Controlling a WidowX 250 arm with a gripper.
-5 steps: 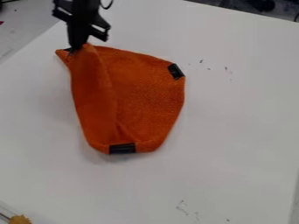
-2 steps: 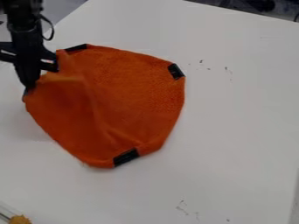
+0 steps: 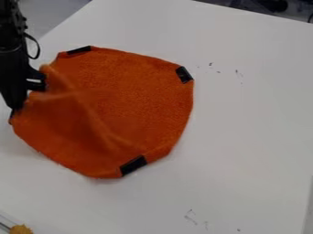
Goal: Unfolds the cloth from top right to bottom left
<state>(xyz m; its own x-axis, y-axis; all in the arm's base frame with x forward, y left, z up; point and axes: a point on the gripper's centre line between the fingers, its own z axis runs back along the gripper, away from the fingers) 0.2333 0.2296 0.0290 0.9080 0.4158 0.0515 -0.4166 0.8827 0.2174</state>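
Hand (image 3: 16, 112) clamped on cloth (image 3: 134, 96) edge, left of frame. Cloth on bench (image 3: 245, 137), left to centre, bulk right of hand. Ridge (image 3: 90, 114) slants down-right; next pull likely down-left, across it.

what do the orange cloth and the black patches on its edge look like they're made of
The orange cloth looks like a woven or knitted fabric, perhaps cotton, with a matte finish: its surface is finely textured and soft creases run across it. The black patches could be tape or smooth plastic; they are flat, dark and straight-edged, without the cloth's visible grain.
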